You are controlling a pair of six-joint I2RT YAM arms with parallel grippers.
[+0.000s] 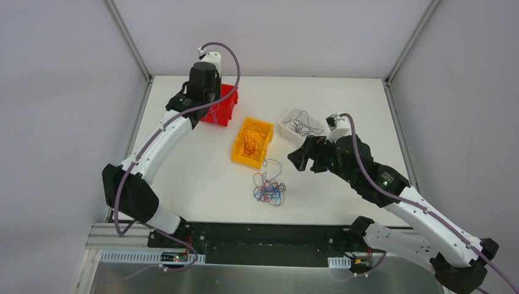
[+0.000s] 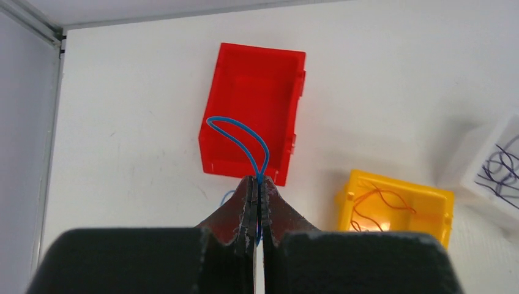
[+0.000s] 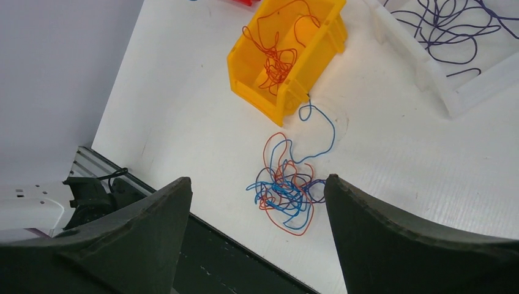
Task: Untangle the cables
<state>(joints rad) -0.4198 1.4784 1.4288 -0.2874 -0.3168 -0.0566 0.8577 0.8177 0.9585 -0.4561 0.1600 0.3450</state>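
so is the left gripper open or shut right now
Shut, on a blue cable. The left gripper has its fingers pressed together and the cable's loop sticks out between them, over the red bin.

The bin (image 2: 254, 116) at the far left was plain red, and the single wire (image 2: 210, 121) looped before it was bright blue. The yellow bin (image 3: 269, 104) held orange-red wires (image 3: 276, 61); the white bin (image 3: 428, 79) held dark purplish-blue wires (image 3: 450, 27). On the white table (image 3: 183, 110), the tangle of cables (image 3: 287, 190) mixed blue, orange-red and a little dark purple.
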